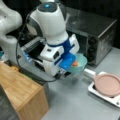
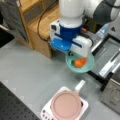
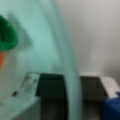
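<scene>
In both front views a carrot (image 2: 79, 62) lies in a bowl (image 2: 87, 67) under the gripper (image 2: 71, 53). In a front view, the pan (image 2: 66, 105) sits on a hotplate (image 2: 83, 106) below the bowl, a cabinet (image 2: 37, 30) to the left.

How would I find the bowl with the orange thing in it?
Find the big white robot arm over the grey table. Right under its gripper is a pale green bowl with an orange toy carrot inside; the pink pan nearby holds nothing.

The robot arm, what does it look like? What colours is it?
The arm is made of rounded, glossy white shells with dark grey joints. Its wrist carries a white boxy block with bright blue plastic parts. A black cable loops along it. The gripper sits below the blue parts, mostly hidden.
</scene>
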